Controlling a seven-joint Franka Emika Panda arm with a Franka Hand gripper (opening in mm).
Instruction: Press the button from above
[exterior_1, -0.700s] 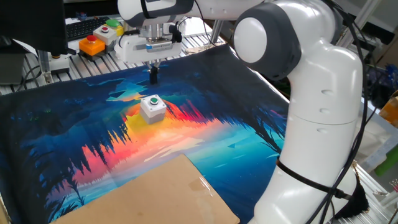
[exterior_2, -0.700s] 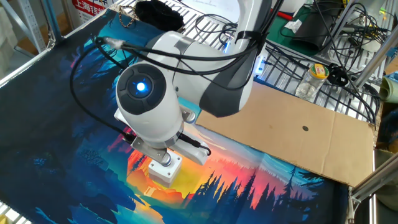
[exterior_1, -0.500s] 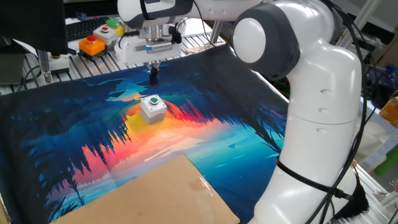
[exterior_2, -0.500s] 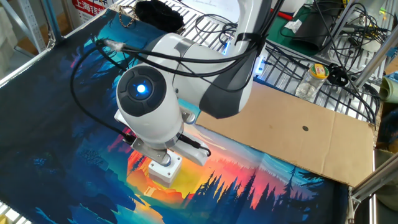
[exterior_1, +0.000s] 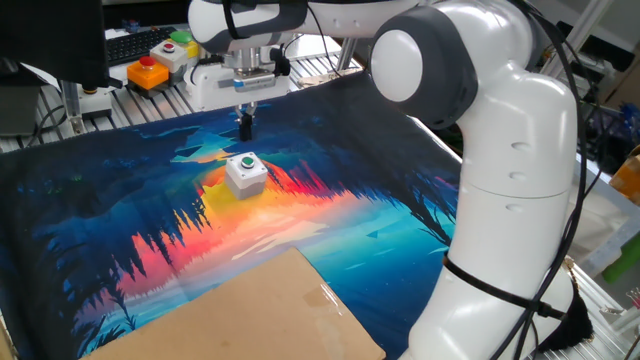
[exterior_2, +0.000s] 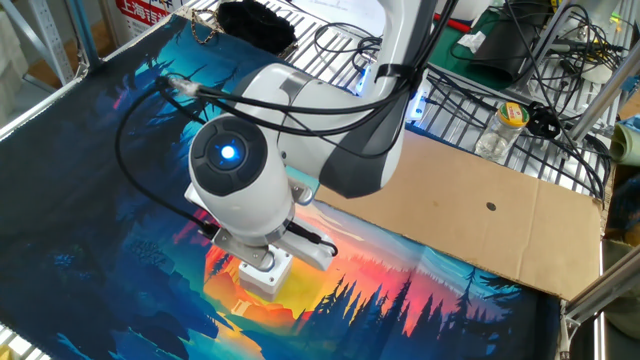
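From left to right we see the gripper (exterior_1: 245, 125) lowered slightly over 0.7 s, hanging above and behind the button (exterior_1: 246, 163) on its box on the mat (exterior_1: 400, 230), unpressed; jaw state unclear.

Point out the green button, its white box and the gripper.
green button (exterior_1: 245, 163), one fixed view, on its round top.
white box (exterior_1: 246, 178), one fixed view, on its front side.
gripper (exterior_1: 244, 131), one fixed view, at its dark fingertips.

Green button (exterior_1: 245, 162) sits upright atop its small white box, unpressed-looking.
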